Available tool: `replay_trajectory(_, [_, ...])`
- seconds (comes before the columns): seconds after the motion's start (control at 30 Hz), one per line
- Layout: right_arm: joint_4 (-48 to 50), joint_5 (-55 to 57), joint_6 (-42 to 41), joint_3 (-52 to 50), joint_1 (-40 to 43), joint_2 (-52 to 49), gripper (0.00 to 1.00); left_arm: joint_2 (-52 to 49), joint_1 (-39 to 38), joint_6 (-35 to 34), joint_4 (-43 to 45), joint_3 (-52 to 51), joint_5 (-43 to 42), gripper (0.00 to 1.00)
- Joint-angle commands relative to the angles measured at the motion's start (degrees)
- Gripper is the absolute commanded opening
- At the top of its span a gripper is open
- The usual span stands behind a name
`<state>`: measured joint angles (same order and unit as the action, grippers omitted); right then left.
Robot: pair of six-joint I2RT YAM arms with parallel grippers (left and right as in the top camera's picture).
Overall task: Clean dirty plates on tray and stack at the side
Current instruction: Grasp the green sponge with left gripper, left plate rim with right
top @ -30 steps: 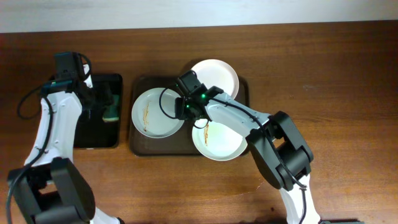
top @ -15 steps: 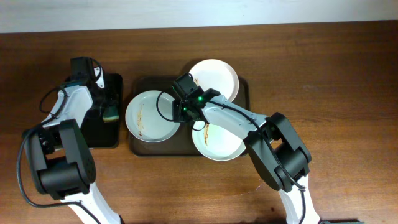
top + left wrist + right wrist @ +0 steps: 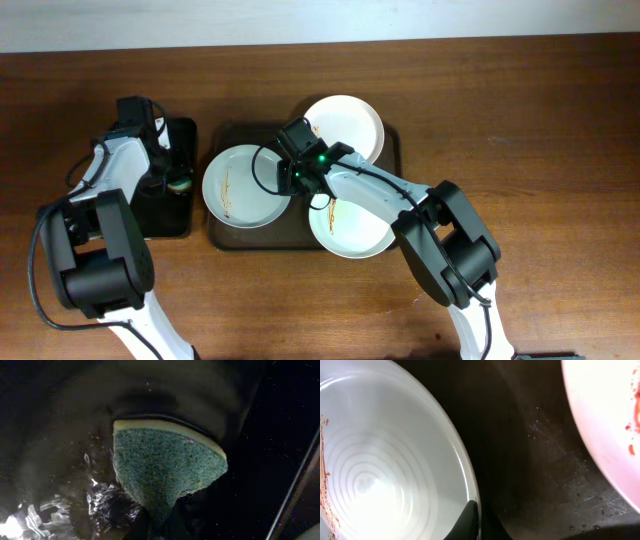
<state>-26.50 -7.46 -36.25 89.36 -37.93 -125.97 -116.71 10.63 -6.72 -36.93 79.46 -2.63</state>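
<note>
Three white dirty plates lie on the dark brown tray (image 3: 275,236). The left plate (image 3: 238,186), with thin brown smears, overhangs the tray's left rim. My right gripper (image 3: 293,180) is shut on that plate's right rim; in the right wrist view the fingers (image 3: 470,520) pinch the edge of the plate (image 3: 395,470). A second plate (image 3: 345,125) sits at the back and a third plate (image 3: 350,228) at the front right. My left gripper (image 3: 176,183) is shut on a green and yellow sponge (image 3: 165,467) inside the black tray (image 3: 165,222). The left gripper (image 3: 160,522) shows dark at the sponge's lower tip.
The narrow black tray stands just left of the brown tray, with wet shine (image 3: 55,510) on its floor. Bare brown tray surface (image 3: 535,460) lies between the held plate and the smeared plate (image 3: 605,425). Wooden table (image 3: 520,150) extends to the right.
My left arm swung in over the sponge and its gripper closed on it. My right gripper pulled the left plate slightly left, then held still.
</note>
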Motion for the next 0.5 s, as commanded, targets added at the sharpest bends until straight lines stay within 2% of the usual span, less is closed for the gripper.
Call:
replay_trajectory(0.0, [0.4, 1.1, -0.3, 1.0, -0.6, -1.0, 0.04, 1.4, 0.2, 0.2, -2.1, 3.5, -0.7, 0.01])
replay_trajectory(0.13, [0.8, 0.6, -0.2, 1.0, -0.6, -1.0, 0.04, 9.9, 0.1, 4.3, -12.7, 11.6, -3.7, 0.01])
replay_trajectory(0.27, [1.0, 0.2, -0.2, 1.0, -0.5, -1.0, 0.04, 11.9, -0.4, 10.5, -20.7, 11.1, -15.1, 0.01])
replay_trajectory(0.3, [0.7, -0.1, -0.2, 1.0, -0.4, -1.0, 0.04, 11.8, -1.4, 11.6, -21.5, 10.3, -17.7, 0.01])
replay_trajectory(0.47, [-9.6, 1.2, 0.2, 4.5, 2.7, -1.0, 0.04, 11.8, -8.0, 11.5, -20.5, 9.4, -16.7, 0.01])
